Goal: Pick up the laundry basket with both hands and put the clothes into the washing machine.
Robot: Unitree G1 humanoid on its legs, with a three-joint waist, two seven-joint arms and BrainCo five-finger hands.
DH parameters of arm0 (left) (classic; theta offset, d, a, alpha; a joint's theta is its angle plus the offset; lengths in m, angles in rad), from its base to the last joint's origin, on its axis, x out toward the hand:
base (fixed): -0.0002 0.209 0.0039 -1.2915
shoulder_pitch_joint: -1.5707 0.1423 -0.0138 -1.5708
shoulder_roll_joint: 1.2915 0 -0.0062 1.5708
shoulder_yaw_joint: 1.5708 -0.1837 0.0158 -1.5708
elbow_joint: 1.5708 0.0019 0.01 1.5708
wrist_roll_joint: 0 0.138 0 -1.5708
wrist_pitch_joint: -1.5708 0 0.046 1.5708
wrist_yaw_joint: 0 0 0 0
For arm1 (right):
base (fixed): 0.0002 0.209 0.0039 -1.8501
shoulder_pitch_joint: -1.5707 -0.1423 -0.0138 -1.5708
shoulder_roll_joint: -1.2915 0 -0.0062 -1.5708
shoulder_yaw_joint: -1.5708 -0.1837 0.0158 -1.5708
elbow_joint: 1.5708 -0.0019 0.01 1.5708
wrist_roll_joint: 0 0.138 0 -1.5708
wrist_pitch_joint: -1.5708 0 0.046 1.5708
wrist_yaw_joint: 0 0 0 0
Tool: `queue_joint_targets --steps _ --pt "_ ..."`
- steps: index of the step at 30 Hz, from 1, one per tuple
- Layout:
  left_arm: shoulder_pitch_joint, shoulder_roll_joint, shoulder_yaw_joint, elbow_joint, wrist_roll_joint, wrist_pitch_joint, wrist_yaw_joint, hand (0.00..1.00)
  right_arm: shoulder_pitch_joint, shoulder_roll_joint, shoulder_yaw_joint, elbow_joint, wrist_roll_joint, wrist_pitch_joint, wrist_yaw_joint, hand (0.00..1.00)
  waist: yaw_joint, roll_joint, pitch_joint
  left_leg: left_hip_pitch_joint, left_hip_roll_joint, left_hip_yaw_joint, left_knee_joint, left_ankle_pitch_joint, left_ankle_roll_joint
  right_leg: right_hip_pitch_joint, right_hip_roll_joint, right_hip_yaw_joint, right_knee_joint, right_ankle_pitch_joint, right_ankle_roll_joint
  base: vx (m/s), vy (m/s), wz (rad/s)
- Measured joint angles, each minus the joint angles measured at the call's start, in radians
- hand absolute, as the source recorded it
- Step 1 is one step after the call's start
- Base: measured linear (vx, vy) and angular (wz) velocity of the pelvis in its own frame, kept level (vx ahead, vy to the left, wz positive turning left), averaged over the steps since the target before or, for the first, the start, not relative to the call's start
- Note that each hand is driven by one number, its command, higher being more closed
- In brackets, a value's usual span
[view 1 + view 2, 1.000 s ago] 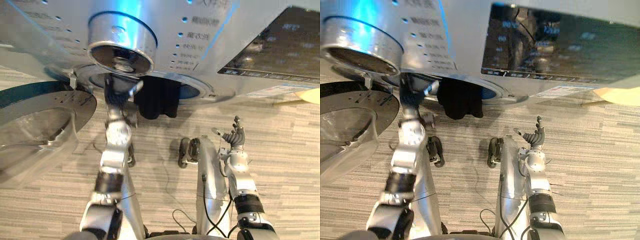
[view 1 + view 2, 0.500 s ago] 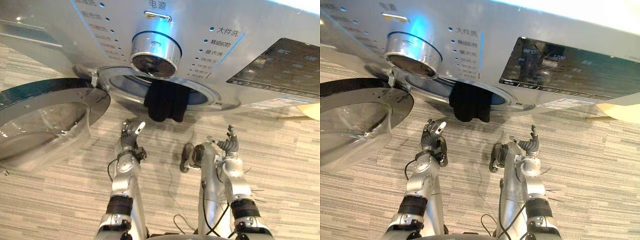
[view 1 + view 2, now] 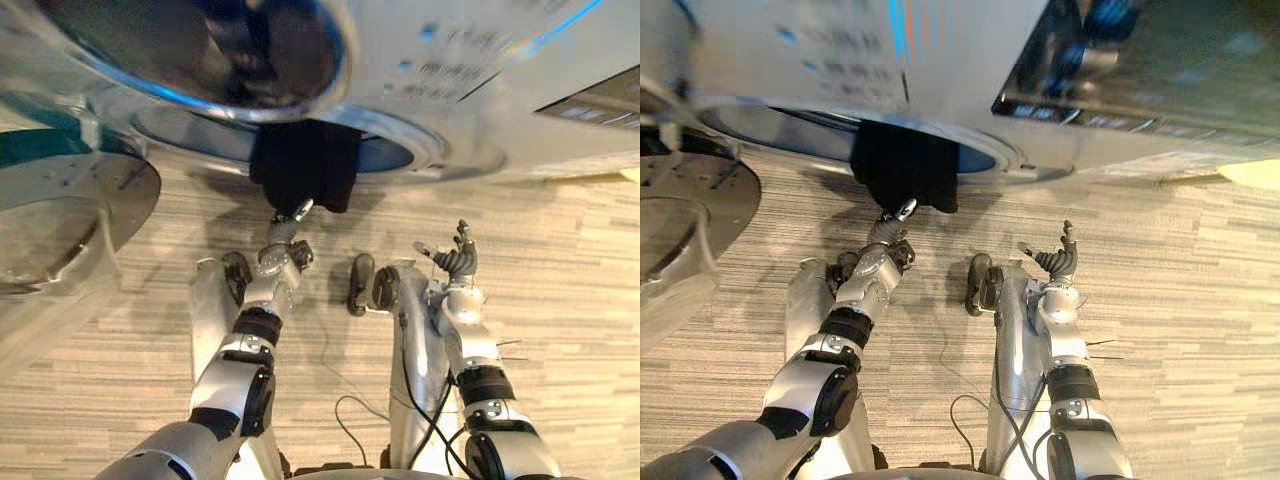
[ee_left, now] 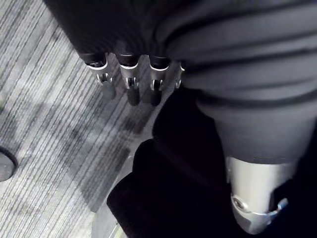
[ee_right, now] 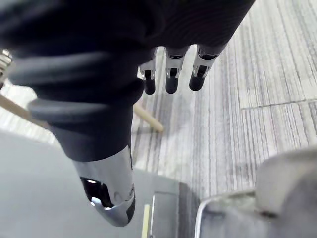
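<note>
A black garment point(image 3: 305, 165) hangs out of the round drum opening point(image 3: 395, 155) of the silver washing machine point(image 3: 480, 90), its lower edge dangling over the floor. My left hand point(image 3: 283, 245) is just below that edge with its thumb raised against the cloth. In the left wrist view its fingers point(image 4: 130, 84) are relaxed and hold nothing, and the black garment point(image 4: 178, 188) lies past the thumb. To the right, my right hand point(image 3: 455, 262) points forward and down with loosely bent fingers point(image 5: 171, 74) around nothing.
The machine's round glass door point(image 3: 70, 215) stands swung open at the left. A dark control panel point(image 3: 1160, 70) sits at the upper right. Striped grey carpet point(image 3: 580, 260) covers the floor. A pale yellow object point(image 3: 1250, 172) shows at the right edge.
The camera has swung in closer to the machine. My left hand has dropped to the garment's lower edge from higher up half a second ago. The right hand keeps its pose.
</note>
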Motion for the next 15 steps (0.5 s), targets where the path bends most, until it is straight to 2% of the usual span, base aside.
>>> queue_joint_targets --steps 2,3,11,15 --pt "-0.017 0.001 -0.002 0.0 -0.028 -0.001 0.001 0.0 0.005 -0.002 -0.003 -0.01 0.0 -0.005 0.0 0.0 -0.003 0.001 0.0 -0.005 0.001 0.001 0.024 -0.011 0.004 -0.01 0.0 0.013 0.019 -0.004 0.01 0.01 0.006 -0.05" --pt "-0.045 0.012 -0.008 -0.001 -0.039 -0.002 0.001 1.0 0.005 -0.006 -0.004 -0.014 0.001 -0.006 0.0 0.0 -0.003 0.002 0.002 -0.012 0.0 0.001 0.031 -0.016 0.003 -0.016 0.0 0.017 0.023 -0.001 0.015 0.0 0.004 -0.03" --pt "-0.105 0.058 -0.021 -0.013 -0.082 0.006 0.014 1.0 0.034 -0.032 -0.034 -0.027 -0.003 -0.005 -0.002 0.0 -0.005 0.011 0.023 -0.031 -0.002 0.02 0.035 -0.017 0.005 -0.042 -0.001 0.033 0.023 0.011 0.031 0.0 0.0 0.0" --pt "-0.106 0.062 -0.051 -0.111 -0.098 -0.03 0.029 1.0 0.08 -0.04 -0.034 -0.026 -0.023 0.0 -0.001 0.0 0.0 0.038 0.048 -0.038 -0.004 0.021 0.038 -0.016 0.005 -0.05 -0.004 0.034 0.023 0.021 0.023 0.0 0.0 0.0"
